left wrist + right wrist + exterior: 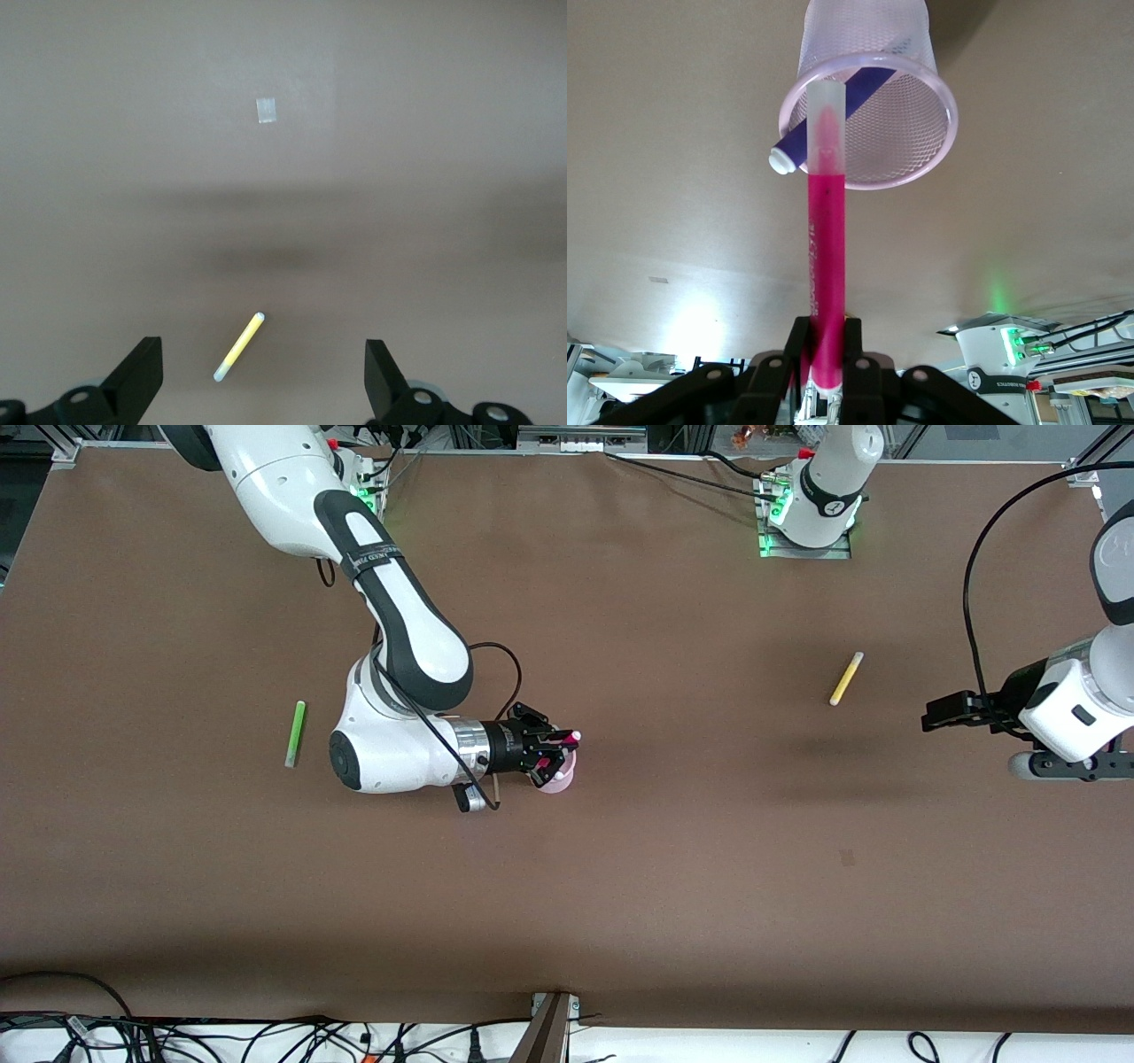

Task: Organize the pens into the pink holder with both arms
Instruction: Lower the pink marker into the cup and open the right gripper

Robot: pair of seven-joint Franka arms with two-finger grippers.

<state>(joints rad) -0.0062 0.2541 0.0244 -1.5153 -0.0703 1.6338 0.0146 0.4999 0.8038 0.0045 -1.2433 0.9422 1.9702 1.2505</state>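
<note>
My right gripper (556,746) is shut on the magenta-pink pen (570,737) and holds it tilted over the pink holder (558,781). In the right wrist view the pen (825,257) runs from the gripper (826,350) to the holder's rim (943,133). The purple-blue pen (833,111) leans inside, with its pale end over the rim. The green pen (295,733) lies toward the right arm's end. The yellow pen (846,678) lies toward the left arm's end. My left gripper (941,716) is open and empty above the table beside the yellow pen (239,346), which shows between its fingers (140,376).
A small pale tape mark (848,857) is on the brown table, nearer to the front camera than the yellow pen; it also shows in the left wrist view (267,111). Cables lie along the table's front edge (266,1036). The arm bases (811,522) stand at the table's back edge.
</note>
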